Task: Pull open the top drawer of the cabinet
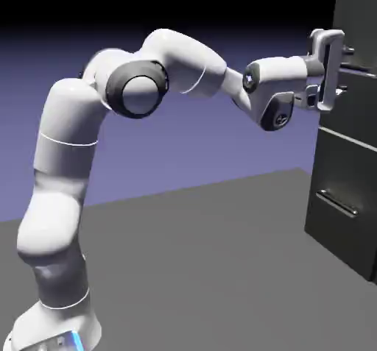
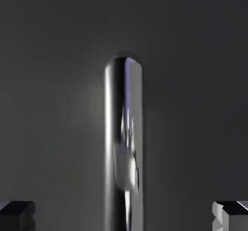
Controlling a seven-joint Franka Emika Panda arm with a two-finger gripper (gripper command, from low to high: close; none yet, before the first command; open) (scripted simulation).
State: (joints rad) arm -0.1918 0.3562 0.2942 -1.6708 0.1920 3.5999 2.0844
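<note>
Top drawer front sits at the upper end of the dark cabinet, at the exterior view's right, and looks flush with the front below. From the left, the white arm rises from its base on the grey surface, bends over and reaches right. Its gripper is at the top drawer's bar handle, spread wide and holding nothing. In the hand view, the shiny bar stands upright between the two fingertips, apart from both. Farthest right are the cabinet's lower fronts; the lowest carries another bar handle.
</note>
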